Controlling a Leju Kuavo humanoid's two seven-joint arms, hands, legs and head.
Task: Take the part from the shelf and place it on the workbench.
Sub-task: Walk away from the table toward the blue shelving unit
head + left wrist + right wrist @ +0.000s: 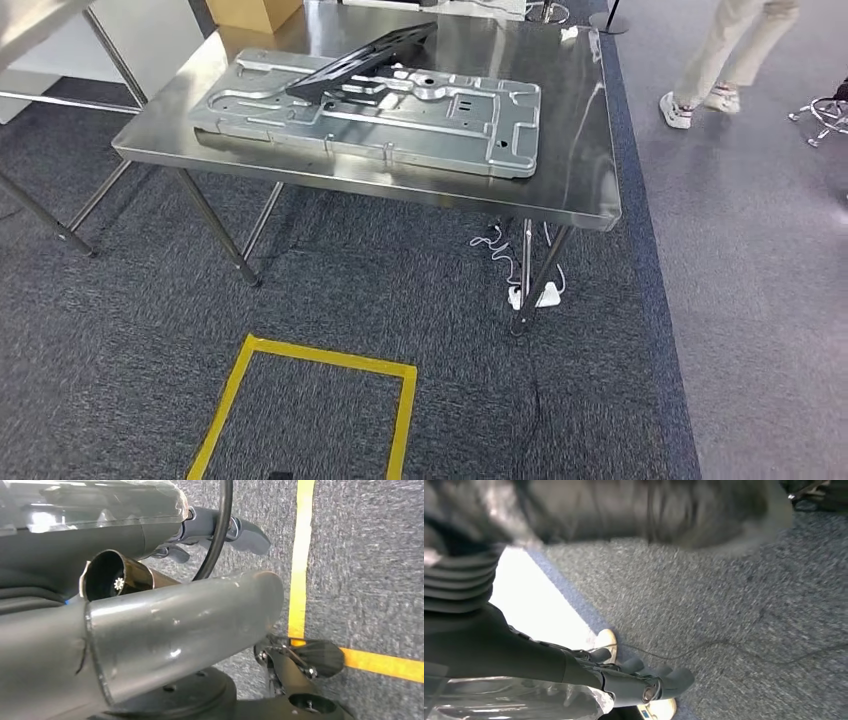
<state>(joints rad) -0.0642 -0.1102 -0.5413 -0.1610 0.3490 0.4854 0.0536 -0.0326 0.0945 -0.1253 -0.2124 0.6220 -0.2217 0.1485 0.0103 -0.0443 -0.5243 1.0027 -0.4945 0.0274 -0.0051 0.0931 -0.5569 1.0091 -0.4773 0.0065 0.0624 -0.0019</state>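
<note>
A dark part (pixel 365 60) lies tilted on a silver plate (pixel 380 115) on the table (pixel 580 150), upper centre. The left robot hand (pixel 220 530) and right robot hand (pixel 634 680) each have fingers extended and a clear plastic wrapping.

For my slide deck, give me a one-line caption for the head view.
Black flat part leaning across a large silver machined metal plate on a steel workbench.

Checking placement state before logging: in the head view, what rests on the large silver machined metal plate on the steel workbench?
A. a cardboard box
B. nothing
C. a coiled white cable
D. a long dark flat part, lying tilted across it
D: a long dark flat part lies tilted across the large silver machined metal plate on the steel workbench.
</note>
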